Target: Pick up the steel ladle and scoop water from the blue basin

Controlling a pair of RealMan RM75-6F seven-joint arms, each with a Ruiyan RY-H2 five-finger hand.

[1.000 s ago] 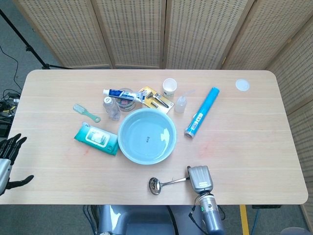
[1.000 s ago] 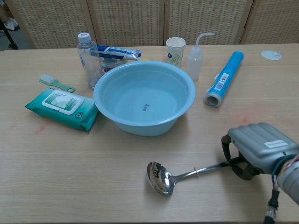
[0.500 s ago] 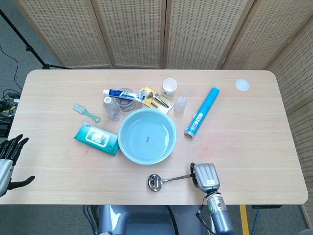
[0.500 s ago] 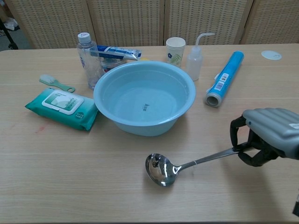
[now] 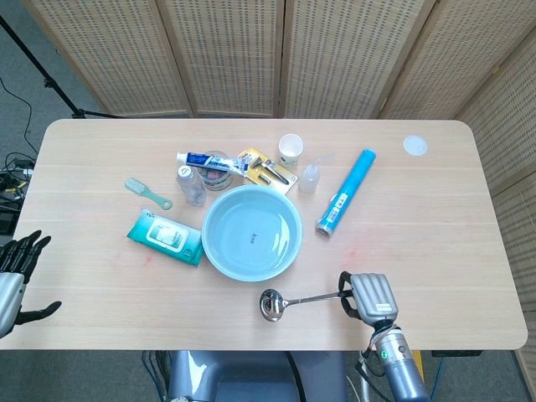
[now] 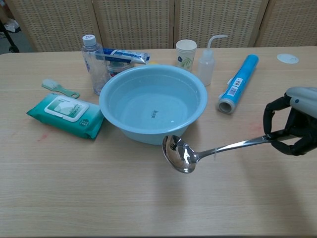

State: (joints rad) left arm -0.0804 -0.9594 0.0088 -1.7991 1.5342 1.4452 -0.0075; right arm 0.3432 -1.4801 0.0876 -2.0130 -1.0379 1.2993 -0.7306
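The steel ladle (image 6: 181, 154) hangs above the table, its bowl just in front of the blue basin (image 6: 153, 102) and its handle running right into my right hand (image 6: 293, 126). That hand grips the handle's end; in the head view the right hand (image 5: 369, 295) sits near the table's front edge with the ladle (image 5: 272, 304) stretching left of it. The blue basin (image 5: 251, 232) holds water and stands mid-table. My left hand (image 5: 17, 272) hovers off the table's left front corner, fingers spread, holding nothing.
Behind the basin stand a clear bottle (image 6: 92, 57), a toothpaste tube (image 6: 124, 54), a paper cup (image 6: 185, 54) and a squeeze bottle (image 6: 206, 64). A blue roll (image 6: 238, 83) lies to the right, a wipes pack (image 6: 64, 114) and a brush (image 6: 58, 88) to the left.
My right hand has lifted with the ladle. The ladle's bowl has risen off the table toward the basin's front rim. The left hand has barely moved.
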